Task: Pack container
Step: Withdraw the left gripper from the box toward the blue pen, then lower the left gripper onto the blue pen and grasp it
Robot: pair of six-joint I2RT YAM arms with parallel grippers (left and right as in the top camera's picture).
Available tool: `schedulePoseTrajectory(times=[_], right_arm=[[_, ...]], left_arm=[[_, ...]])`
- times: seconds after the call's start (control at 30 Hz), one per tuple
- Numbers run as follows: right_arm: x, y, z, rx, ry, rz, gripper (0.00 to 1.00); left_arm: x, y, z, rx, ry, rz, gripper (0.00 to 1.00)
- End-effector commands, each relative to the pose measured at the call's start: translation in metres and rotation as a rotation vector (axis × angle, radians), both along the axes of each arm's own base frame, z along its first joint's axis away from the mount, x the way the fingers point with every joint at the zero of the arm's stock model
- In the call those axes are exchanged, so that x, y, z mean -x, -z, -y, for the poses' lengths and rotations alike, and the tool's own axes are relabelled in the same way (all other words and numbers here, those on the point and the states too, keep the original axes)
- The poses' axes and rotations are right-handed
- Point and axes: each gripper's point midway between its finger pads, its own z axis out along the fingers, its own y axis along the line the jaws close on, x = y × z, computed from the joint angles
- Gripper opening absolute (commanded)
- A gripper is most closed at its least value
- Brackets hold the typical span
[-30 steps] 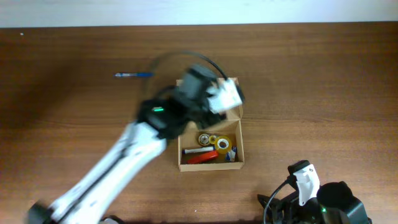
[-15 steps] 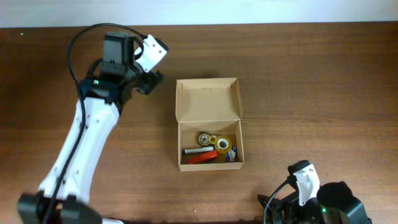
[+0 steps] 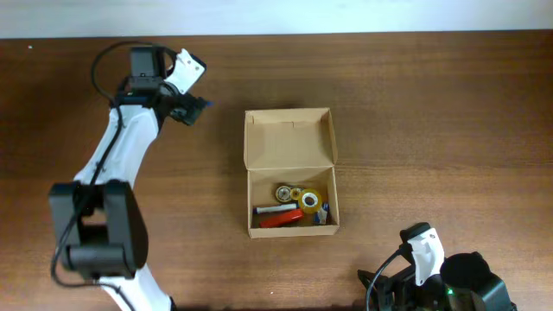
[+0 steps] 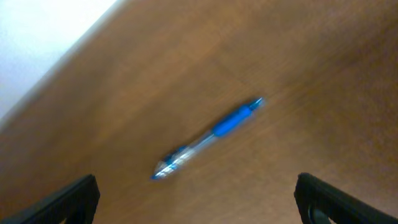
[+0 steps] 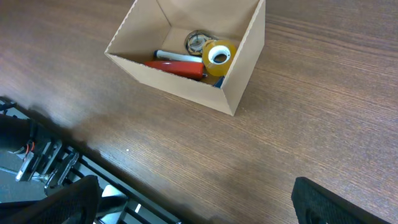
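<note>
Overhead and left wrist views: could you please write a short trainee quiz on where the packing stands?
1. True or false: the blue pen lies inside the cardboard box.
2. The left tool holds: A the pen, B nothing, C the box.
3. Fill in: the box's flap lid is ___.
Key: 1 false, it lies on the table; 2 B; 3 open.

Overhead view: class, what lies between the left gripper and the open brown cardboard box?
Only bare wooden table lies between the left gripper and the rectangular brown cardboard box; the overhead view shows this.
</note>
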Motion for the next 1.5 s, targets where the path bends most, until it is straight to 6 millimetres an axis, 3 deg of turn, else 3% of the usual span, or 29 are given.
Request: schedulePoseTrajectory(times=[0.0,0.17,0.37,0.53,0.7,1.03,1.27,1.3,1.47], right_arm=[[0.001,0.001,-0.002,0.001,-0.014,-0.005,0.99],[0.001,0.001,-0.002,0.001,-0.014,-0.005,0.99],[0.001,0.001,-0.002,0.001,-0.014,-0.005,0.99],[0.001,0.001,-0.002,0.001,-0.014,-0.005,0.99],[0.001,0.001,-0.002,0.001,-0.014,-0.005,0.99],[0.001,0.001,-0.002,0.001,-0.014,-0.005,0.99],[0.001,0.001,-0.002,0.001,-0.014,-0.005,0.99],[0.001,0.001,-0.002,0.001,-0.014,-0.005,0.99],[0.001,0.001,-0.002,0.001,-0.014,-0.005,0.99]], left_arm=[[-0.019,0.000,0.005,0.014,0.031,-0.039,1.00],[-0.038,0.008,0.006,0.000,0.061,-0.140,1.00],[-0.048,0.032,0.004,-0.017,0.130,-0.229,1.00],[-0.042,0.050,0.008,0.095,0.170,-0.282,1.00],[-0.042,0.057,-0.003,0.089,0.167,-0.291,1.00],[-0.041,0.084,-0.002,0.084,0.186,-0.325,1.00],[-0.039,0.094,-0.002,0.082,0.196,-0.341,0.89],[-0.039,0.095,-0.002,0.082,0.196,-0.343,0.84],[-0.042,0.101,-0.002,0.082,0.197,-0.340,0.82]])
